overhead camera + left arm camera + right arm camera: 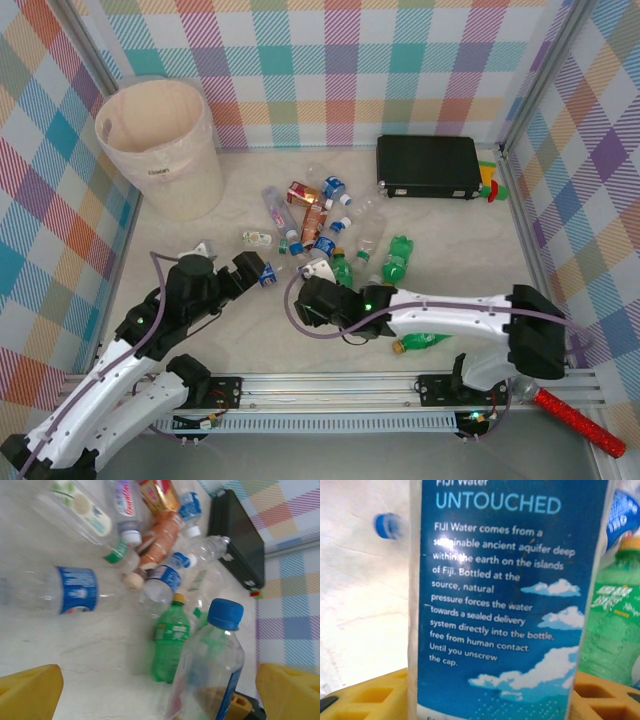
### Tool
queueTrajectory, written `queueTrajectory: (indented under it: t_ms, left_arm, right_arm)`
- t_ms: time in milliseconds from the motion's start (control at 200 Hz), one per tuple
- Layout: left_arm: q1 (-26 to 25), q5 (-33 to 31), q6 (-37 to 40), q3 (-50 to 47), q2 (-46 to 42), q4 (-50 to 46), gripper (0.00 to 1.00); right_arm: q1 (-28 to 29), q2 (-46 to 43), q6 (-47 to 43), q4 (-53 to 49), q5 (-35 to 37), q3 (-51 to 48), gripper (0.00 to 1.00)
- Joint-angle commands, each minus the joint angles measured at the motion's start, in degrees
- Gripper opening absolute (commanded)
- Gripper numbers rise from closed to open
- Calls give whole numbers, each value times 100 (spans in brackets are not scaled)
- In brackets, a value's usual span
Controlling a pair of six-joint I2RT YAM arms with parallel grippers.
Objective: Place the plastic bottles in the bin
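One FIJI Water bottle point(510, 605) sits clamped in right gripper point(490, 697); left gripper point(160, 692) gapes empty.

Built of white links and black joint housings, left arm point(80, 400) and right arm point(450, 312); trailed by purple cables point(290, 310); tipped with yellow fingers point(30, 692) at 7 and 5 o'clock.

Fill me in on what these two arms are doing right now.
The right gripper looks closed around a Fiji water bottle with a blue label, at the near edge of the bottle pile. The left gripper hovers open just beside that bottle, holding nothing. The other bottles lie scattered mid-table, and the bin stands in the far left corner, so most of the job looks undone.
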Motion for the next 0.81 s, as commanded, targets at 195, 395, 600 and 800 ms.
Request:
queueTrajectory:
  t_ms: [195, 395, 600, 800]
  left_arm:
    - [-43, 1173, -250, -56, 561, 2000, 87]
    - [-44, 1141, 65, 130, 641, 1906, 68]
    - [-44, 1143, 265, 193, 602, 1800, 57]
    - [-43, 1174, 541, 234, 564, 1629, 37]
  right_arm:
    - [173, -733, -1202, 1168, -212, -378, 57]
    - [320, -764, -1440, 1279, -482, -307, 56]
    - [338, -719, -1435, 1300, -538, -264, 56]
    - [330, -681, -1415, 1243, -595, -183, 56]
